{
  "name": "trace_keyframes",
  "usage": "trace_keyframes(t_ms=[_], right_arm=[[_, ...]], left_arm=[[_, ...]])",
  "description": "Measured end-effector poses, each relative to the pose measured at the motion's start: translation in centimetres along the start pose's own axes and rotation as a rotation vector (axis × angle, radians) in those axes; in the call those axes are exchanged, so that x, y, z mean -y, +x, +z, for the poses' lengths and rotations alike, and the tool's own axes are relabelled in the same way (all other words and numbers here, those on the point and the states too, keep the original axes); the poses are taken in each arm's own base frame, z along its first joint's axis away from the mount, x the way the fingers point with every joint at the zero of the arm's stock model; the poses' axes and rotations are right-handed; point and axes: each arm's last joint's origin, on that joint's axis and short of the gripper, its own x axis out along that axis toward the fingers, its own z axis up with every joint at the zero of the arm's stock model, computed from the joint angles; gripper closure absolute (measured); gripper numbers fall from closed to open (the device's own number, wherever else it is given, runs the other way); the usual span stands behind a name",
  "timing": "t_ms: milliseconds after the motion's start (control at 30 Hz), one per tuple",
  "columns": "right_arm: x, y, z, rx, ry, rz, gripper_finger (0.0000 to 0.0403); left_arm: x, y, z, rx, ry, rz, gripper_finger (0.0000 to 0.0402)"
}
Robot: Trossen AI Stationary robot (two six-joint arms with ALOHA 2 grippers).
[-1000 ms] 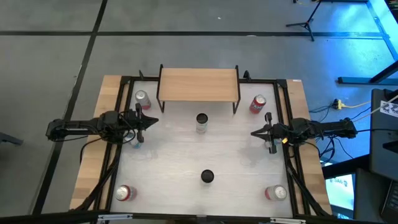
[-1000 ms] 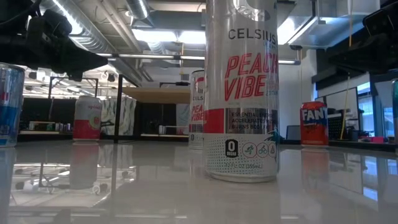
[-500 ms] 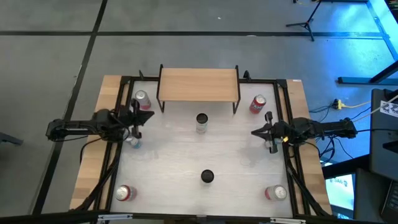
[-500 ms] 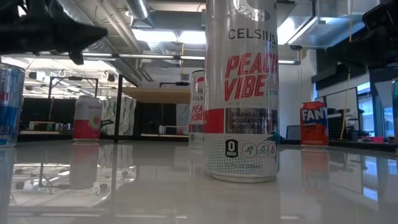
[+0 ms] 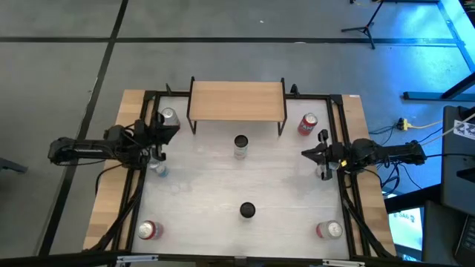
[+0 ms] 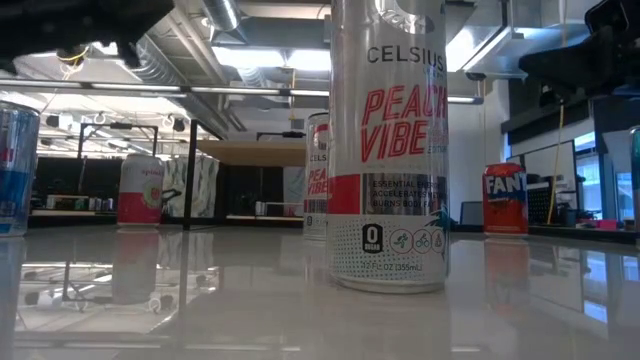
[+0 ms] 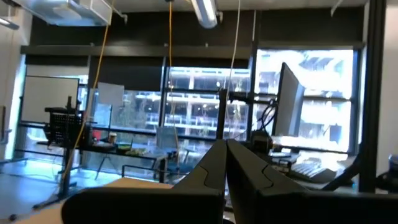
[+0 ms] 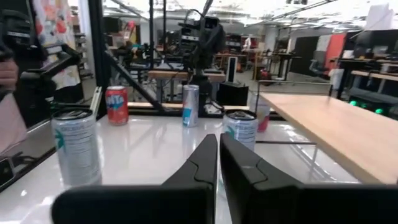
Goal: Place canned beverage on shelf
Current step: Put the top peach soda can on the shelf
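Left gripper closed, empty, at the table's left edge, just beside a can at the back left. Right gripper closed, empty, near the right edge; red can just behind it. Shelf at back centre, top bare. One can stands just before it, another nearer the front; two more at the front corners.

A black tripod stood on the grey floor at upper right; a yellow cable trailed at right.
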Motion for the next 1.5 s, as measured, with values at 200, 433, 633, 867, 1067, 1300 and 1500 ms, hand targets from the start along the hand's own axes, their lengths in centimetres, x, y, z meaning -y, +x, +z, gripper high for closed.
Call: trace_keyframes(t_ms=[200,433,633,867,1067,1300,1500], right_arm=[[0.0,0.0,0.2,0.018,0.002,-0.011,0.0384],[0.0,0.0,0.3,0.034,-0.026,-0.013,0.0384],[0.0,0.0,0.3,0.032,-0.025,-0.011,0.0384],[0.0,0.0,0.3,0.034,-0.025,-0.011,0.0384],[0.0,0.0,0.3,0.033,-0.026,-0.010,0.0384],[0.0,0.0,0.3,0.025,-0.027,-0.009,0.0384],[0.0,0.0,0.1,0.011,-0.029,-0.009,0.0384]], left_arm=[[0.9,4.6,2.1,-0.119,0.066,-0.001,0.0396],[2.1,11.2,3.2,-0.235,0.108,-0.005,0.0396],[2.9,15.7,2.8,-0.281,0.219,0.006,0.0396],[3.1,19.1,2.0,-0.316,0.254,0.074,0.0350],[2.5,21.1,1.6,-0.485,0.209,0.100,0.0254],[1.5,23.3,1.8,-0.686,0.122,0.104,0.0146],[1.4,24.6,0.7,-0.806,0.132,0.101,0.0104]])
